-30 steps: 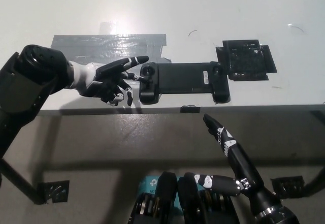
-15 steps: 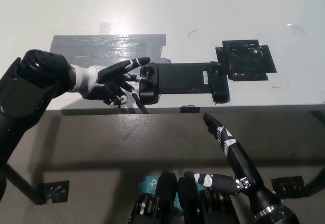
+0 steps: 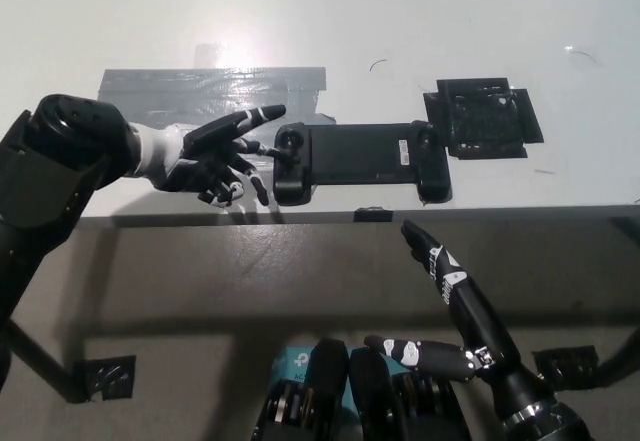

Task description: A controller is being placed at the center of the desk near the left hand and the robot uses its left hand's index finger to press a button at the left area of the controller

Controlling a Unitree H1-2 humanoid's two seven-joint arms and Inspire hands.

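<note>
Black controller point(image 3: 360, 159) on desk point(image 3: 420, 21), left hand point(image 3: 215, 153) spread open just beside its left end

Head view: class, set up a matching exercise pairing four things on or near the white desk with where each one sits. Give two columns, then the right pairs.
Things:
1. long black controller
2. strip of grey tape
3. square black patch
4. right hand

Places:
A. below the desk's near edge, off the desk
B. desk centre, just beside the left hand's fingertips
C. behind the controller's right end
D. on the desk behind the left hand

Pairs: 1-B, 2-D, 3-C, 4-A
</note>
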